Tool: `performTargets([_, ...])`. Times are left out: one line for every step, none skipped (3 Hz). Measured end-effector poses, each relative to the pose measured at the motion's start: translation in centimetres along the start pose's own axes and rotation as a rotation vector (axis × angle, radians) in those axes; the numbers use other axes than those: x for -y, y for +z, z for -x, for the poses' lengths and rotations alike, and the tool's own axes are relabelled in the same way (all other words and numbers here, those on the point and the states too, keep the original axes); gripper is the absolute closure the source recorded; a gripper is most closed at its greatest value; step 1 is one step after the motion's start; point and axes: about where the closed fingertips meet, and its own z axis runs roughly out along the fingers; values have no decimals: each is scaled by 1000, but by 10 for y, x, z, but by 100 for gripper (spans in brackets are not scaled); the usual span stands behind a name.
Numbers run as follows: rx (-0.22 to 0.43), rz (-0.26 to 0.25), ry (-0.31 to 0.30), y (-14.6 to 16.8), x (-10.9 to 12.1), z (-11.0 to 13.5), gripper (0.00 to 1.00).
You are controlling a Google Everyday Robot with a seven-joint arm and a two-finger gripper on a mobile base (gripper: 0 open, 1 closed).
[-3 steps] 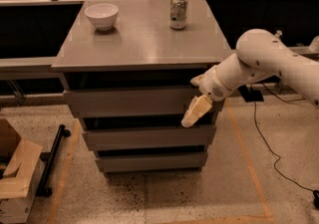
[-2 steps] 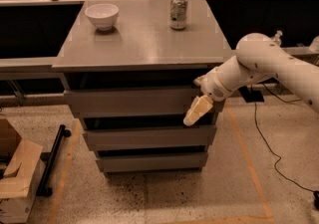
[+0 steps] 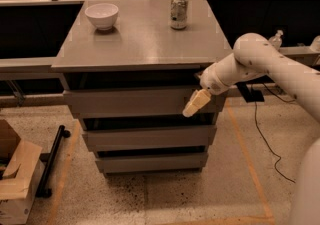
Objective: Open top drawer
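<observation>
We see the top drawer (image 3: 130, 101) just under the desk (image 3: 145, 44) surface. The pincer (image 3: 196, 103) sits at its 3 o'clock end; we cannot tell how far open it is. On the desk, a white bowl (image 3: 102, 15) stands at 10 o'clock and a can (image 3: 179, 11) at 1 o'clock.

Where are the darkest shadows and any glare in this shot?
Camera view: warm light; deep shadow fills the gap above the top drawer; faint sheen on the cabinet top near the soda can; the pale tool at the drawer's right end stands out.
</observation>
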Motion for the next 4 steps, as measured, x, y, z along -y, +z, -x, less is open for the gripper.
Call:
performTargets([5, 36, 47, 23, -1, -16, 0])
performTargets([13, 80, 87, 27, -23, -24, 18])
performTargets([14, 80, 88, 20, -23, -18, 49])
performTargets([14, 80, 88, 15, -22, -14, 72])
